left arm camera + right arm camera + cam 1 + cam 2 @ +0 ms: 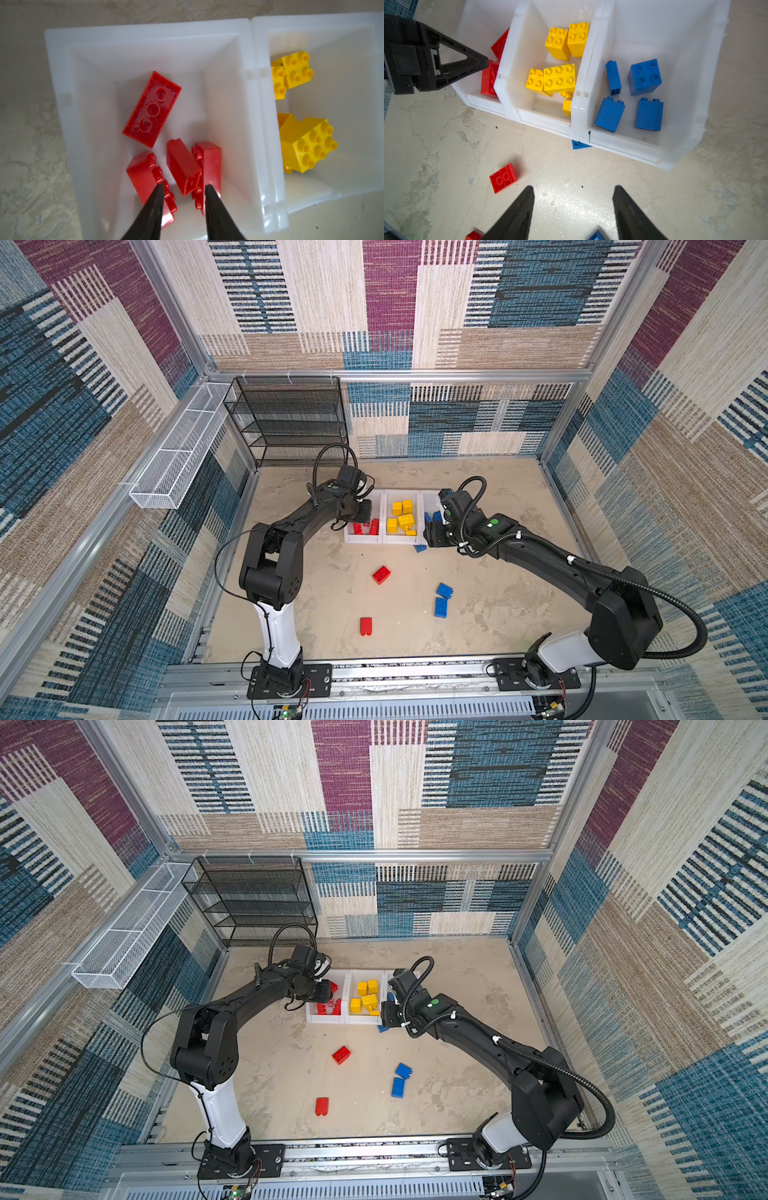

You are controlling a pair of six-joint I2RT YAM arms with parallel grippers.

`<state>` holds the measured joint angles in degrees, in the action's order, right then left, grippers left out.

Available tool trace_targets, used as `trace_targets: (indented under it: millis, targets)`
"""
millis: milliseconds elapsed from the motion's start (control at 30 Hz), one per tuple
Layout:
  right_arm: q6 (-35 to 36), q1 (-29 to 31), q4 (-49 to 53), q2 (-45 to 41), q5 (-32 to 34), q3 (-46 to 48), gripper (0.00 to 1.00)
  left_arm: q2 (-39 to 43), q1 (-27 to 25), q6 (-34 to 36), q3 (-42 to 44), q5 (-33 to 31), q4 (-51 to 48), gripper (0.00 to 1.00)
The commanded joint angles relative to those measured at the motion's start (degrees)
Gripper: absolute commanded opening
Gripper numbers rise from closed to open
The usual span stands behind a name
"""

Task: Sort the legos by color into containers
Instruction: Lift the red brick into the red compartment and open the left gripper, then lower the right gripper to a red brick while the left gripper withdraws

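— What does the left wrist view give that the top views miss?
— The inside of the end container: four red legos, one lying hollow side up. The left fingers hang over them, slightly parted, pinching nothing.
— And the right wrist view?
— Four blue legos in the opposite end container, mostly hidden by the right arm in both top views. Yellow legos fill the middle one. The right fingers are spread apart and empty above the table.
— And the top views?
— Two red bricks and two blue bricks loose on the table, and another blue brick against the containers' front.
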<state>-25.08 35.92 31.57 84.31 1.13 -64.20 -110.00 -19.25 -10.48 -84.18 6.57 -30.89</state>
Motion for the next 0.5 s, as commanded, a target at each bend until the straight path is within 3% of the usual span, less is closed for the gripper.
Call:
trace_targets:
  millis: [0,233,467]
  targets:
    - [-0.6,0.0,-0.2,-0.7,-0.1,0.1,0.64,1.7,0.1,0.5,0.8,0.0,-0.3,0.41]
    - [-0.4,0.5,-0.9,-1.3,-0.6,1.6,0.64,9.2,0.1,-2.3,6.3,-0.5,0.1,0.42]
    - [0.2,3.7,-2.3,2.6,-1.9,1.1,0.64,25.1,0.1,-6.0,22.2,0.0,3.7,0.43]
